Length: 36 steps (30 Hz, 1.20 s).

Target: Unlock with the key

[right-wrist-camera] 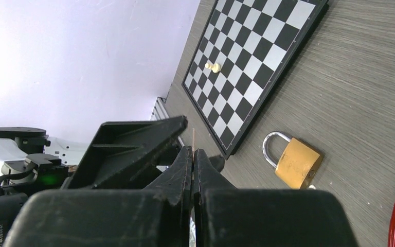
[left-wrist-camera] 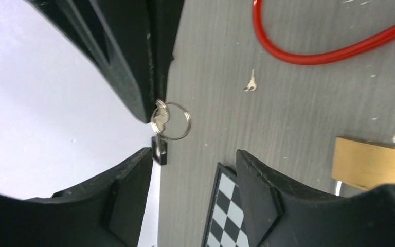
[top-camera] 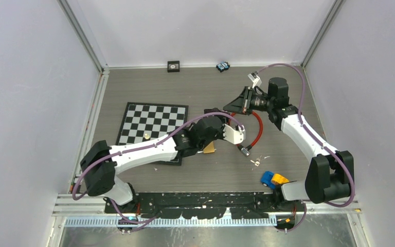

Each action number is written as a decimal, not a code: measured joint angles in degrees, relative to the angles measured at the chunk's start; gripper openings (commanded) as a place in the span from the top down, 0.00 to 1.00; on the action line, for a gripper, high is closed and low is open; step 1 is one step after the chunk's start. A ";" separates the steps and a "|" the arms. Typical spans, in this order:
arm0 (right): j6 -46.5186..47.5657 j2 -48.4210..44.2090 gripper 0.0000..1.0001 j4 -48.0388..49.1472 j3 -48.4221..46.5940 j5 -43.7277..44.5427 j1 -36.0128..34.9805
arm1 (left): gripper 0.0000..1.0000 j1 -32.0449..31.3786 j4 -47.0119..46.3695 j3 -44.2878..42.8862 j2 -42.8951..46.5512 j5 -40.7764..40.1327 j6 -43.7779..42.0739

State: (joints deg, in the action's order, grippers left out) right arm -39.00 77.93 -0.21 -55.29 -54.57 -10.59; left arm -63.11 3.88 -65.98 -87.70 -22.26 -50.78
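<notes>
The brass padlock [top-camera: 209,147] lies shut on the table beside the chessboard; it also shows in the left wrist view [left-wrist-camera: 373,163] and the right wrist view [right-wrist-camera: 293,162]. My right gripper [top-camera: 231,107] is shut on a small silver key [left-wrist-camera: 157,121] with a ring [left-wrist-camera: 179,121], held above the table. In the right wrist view the key [right-wrist-camera: 193,137] shows only as a thin edge between the closed jaws of the right gripper [right-wrist-camera: 193,152]. My left gripper [left-wrist-camera: 193,159] is open and empty, hovering behind the padlock and facing the held key.
A red cable lock [top-camera: 257,128] lies right of my left gripper [top-camera: 240,135]. Loose small keys [top-camera: 256,162] and a blue-yellow toy [top-camera: 272,179] lie nearer the front. The chessboard [top-camera: 153,123] carries one pawn [right-wrist-camera: 213,67]. Two small objects sit at the back wall.
</notes>
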 measured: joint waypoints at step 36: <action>-4.98 1.81 0.75 2.34 1.88 -1.07 0.74 | 1.00 0.00 -10.75 1.40 -3.69 -5.73 -6.36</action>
State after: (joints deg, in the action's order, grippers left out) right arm -43.99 79.75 2.13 -53.41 -55.64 -9.85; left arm -63.11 -6.87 -64.58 -91.39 -27.99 -57.14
